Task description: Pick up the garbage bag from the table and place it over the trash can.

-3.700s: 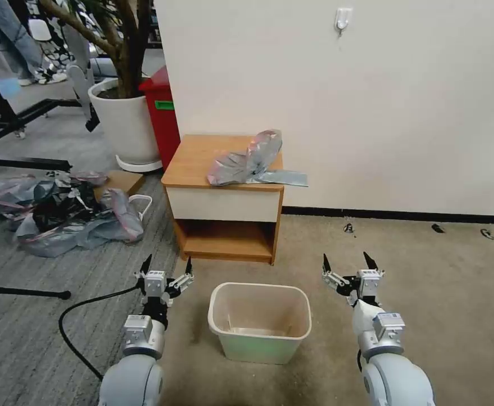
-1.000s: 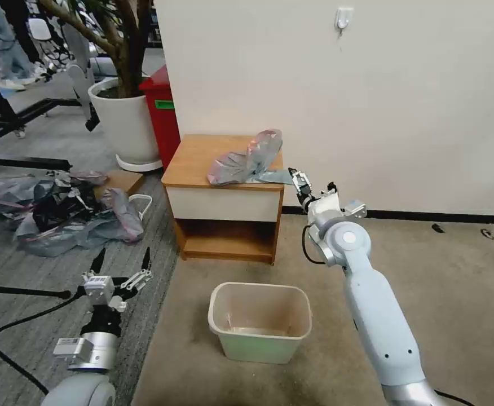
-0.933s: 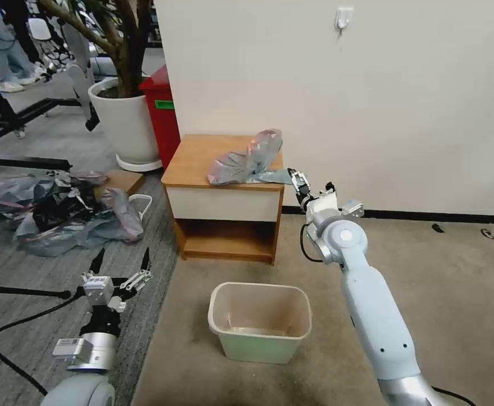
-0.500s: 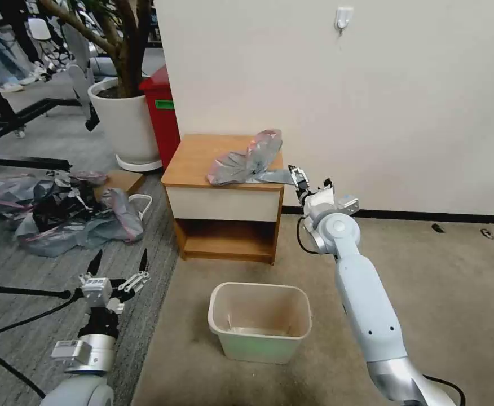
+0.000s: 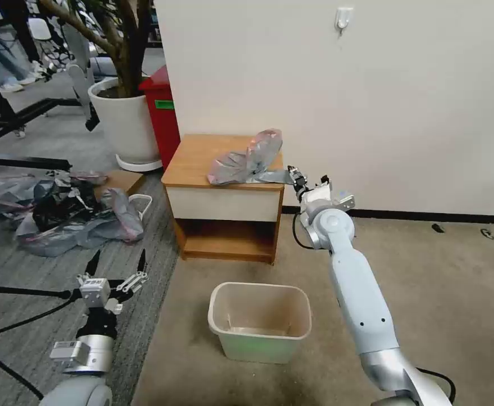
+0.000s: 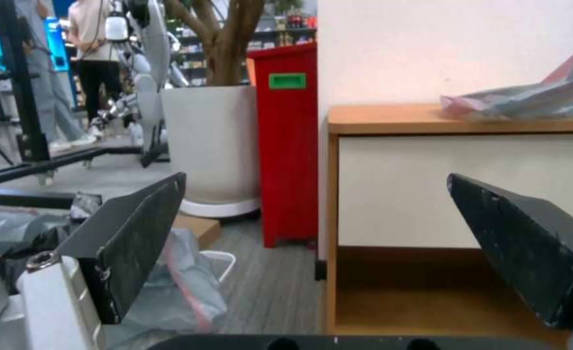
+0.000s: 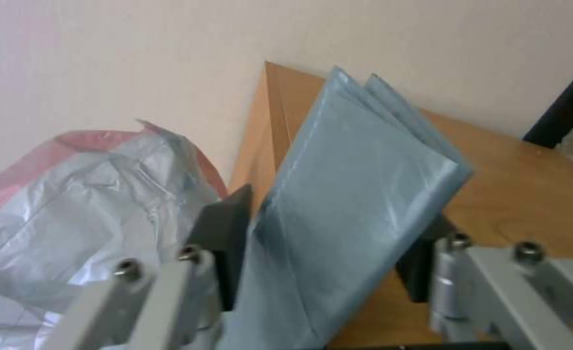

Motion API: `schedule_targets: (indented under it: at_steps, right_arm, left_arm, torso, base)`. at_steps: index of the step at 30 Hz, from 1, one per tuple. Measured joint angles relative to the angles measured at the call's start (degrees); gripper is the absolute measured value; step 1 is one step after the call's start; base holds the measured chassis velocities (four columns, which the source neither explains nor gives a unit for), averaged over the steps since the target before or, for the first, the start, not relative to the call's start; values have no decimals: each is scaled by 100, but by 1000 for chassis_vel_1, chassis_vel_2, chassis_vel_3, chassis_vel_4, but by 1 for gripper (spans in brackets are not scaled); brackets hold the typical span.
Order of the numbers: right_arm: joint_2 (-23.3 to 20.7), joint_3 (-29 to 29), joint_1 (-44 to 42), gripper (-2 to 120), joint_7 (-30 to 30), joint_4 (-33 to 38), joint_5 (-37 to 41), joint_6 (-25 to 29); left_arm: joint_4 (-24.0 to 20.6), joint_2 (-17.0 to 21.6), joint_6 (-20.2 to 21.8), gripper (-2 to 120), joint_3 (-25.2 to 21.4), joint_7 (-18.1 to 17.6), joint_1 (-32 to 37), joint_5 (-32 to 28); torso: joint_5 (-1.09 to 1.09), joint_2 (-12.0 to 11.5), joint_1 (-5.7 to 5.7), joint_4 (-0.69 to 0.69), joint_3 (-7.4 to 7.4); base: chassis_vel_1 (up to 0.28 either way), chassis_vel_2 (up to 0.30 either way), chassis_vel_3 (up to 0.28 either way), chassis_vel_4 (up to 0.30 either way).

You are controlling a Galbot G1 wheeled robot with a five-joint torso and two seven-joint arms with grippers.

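Head view: the right gripper (image 5: 295, 176) is stretched out to the right-hand edge of the nightstand (image 5: 199, 151), at the flat folded tail of the garbage bag (image 5: 246, 160) that sticks out past the tabletop edge. The bag lies crumpled on the right half of the light-brown tabletop, its pink-red drawstring band showing along the raised part near the wall.

Right wrist view has the folded grey-blue strip of the garbage bag (image 7: 344, 204) lying between the two dark fingers (image 7: 225, 233); they sit on either side of it, close against the plastic, though whether they are actually pressing it I cannot tell. The crinkled body of the bag bulges beside the strip, with the wood of the nightstand (image 7: 526, 184) behind.

Left gripper (image 5: 116, 265) is held high over the grey striped floor, well to the left of the trash can (image 5: 260, 321), its fingers spread wide apart and gripping nothing. In the left wrist view the left gripper (image 6: 319, 253) faces the nightstand's white drawer front (image 6: 396, 189), with the red bin (image 6: 289, 141) and the white plant pot (image 6: 212, 146) beside it.

The cream trash can stands upright on the beige carpet in front of the nightstand. A heap of grey and black bags (image 5: 61, 211) lies on the floor to the left.
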Motion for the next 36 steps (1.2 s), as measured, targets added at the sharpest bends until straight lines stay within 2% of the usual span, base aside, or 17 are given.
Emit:
schedule_targets:
  at_steps: [2, 3, 7, 8, 12, 23, 26, 27, 30, 31, 34, 36]
  right_arm:
    - [6, 6, -24, 35, -19, 0, -37, 16]
    - [6, 6, -24, 35, -19, 0, -37, 16]
    - [-9, 13, -63, 15, -80, 11, -93, 52]
    - [-9, 13, -63, 15, -80, 11, -93, 52]
    - [-45, 15, -93, 0, -111, 63, -116, 85]
    - [-232, -70, -296, 0, -92, 437, -142, 129]
    - [-458, -183, -607, 0, 89, 1120, -133, 101]
    - [-458, -183, -607, 0, 89, 1120, -133, 101]
    - [-706, -324, -1195, 0, 383, 2095, -96, 21]
    - [-706, -324, -1195, 0, 383, 2095, -96, 21]
    - [-829, -614, -2163, 0, 836, 3120, -117, -47]
    - [-834, -713, -2384, 0, 904, 3321, -164, -71]
  left_arm:
    - [23, 4, 0, 100, 6, 0, -10, 9]
    - [23, 4, 0, 100, 6, 0, -10, 9]
    - [69, 4, -17, 100, 18, -1, -17, 32]
    - [69, 4, -17, 100, 18, -1, -17, 32]
    - [81, 1, -22, 100, 27, -1, -30, 41]
    - [108, -15, -47, 100, 14, -1, -29, 44]
    - [116, -13, -48, 100, 14, -2, -49, 44]
    - [116, -13, -48, 100, 14, -2, -49, 44]
    - [139, 9, -49, 100, 4, -7, -77, 34]
    - [139, 9, -49, 100, 4, -7, -77, 34]
    - [142, 15, -49, 100, -2, -10, -123, 32]
    - [142, 11, -48, 100, -1, -10, -129, 32]
  torso:
    - [0, 0, 0, 0, 0]
    - [0, 0, 0, 0, 0]
    - [0, 0, 0, 0, 0]
    - [0, 0, 0, 0, 0]
    - [0, 0, 0, 0, 0]
    - [0, 0, 0, 0, 0]
    - [1, 0, 0, -1, 0]
    - [1, 0, 0, -1, 0]
    - [1, 0, 0, -1, -1]
    - [1, 0, 0, -1, -1]
    - [0, 0, -1, -1, -1]
    - [1, 0, 0, -2, -1]
  base:
    - [0, 0, 0, 0]
    - [0, 0, 0, 0]
    - [0, 0, 0, 0]
    - [0, 0, 0, 0]
    - [0, 0, 0, 0]
    - [0, 0, 0, 0]
    - [0, 0, 0, 0]
    - [0, 0, 0, 0]
    - [0, 0, 0, 0]
    - [0, 0, 0, 0]
    - [0, 0, 0, 0]
    - [0, 0, 0, 0]
